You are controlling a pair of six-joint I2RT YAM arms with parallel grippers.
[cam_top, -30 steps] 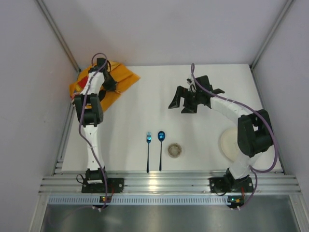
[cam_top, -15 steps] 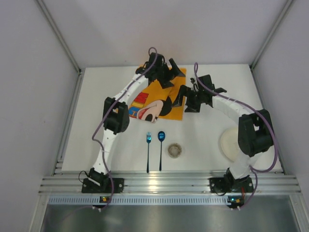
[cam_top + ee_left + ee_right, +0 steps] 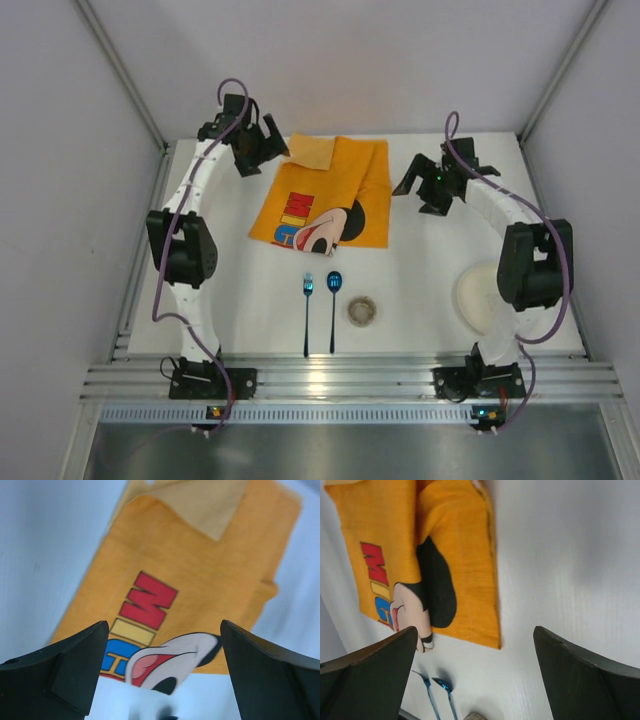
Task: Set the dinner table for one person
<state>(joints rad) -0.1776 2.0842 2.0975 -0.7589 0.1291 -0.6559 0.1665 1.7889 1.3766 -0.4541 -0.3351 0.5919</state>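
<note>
**Operator:** What am I working with on the tabletop?

**Spotter:** It's a flat, stiff white slab, fixed in place with a ribbed rail along your near edge. You don't take hold of it. I judge it smooth, so anything you nudge will probably slide. The orange placemat lies on its far middle part, slightly skewed, with its far left corner folded over to show the paler underside.

**Operator:** How will that mat handle?

**Spotter:** It looks like soft, light cloth, so expect it to sag and crease. Pinch it at a corner or along an edge, never mid-panel. That flap gives you a raised lip to catch.

**Operator:** And the rest?

**Spotter:** The fork and spoon lie side by side nearer you, apart from the mat. A small bowl sits just to their right. The plate is at the right, partly under your right arm. The cutlery is thin, hard and low, so it could slip out of a pinch.

**Operator:** My tools?

**Spotter:** Your left tool hovers by the mat's far left corner, fingers wide apart and holding nothing. Your right tool hangs just off the mat's right edge, equally wide and empty. Neither appears to touch the cloth.
</note>
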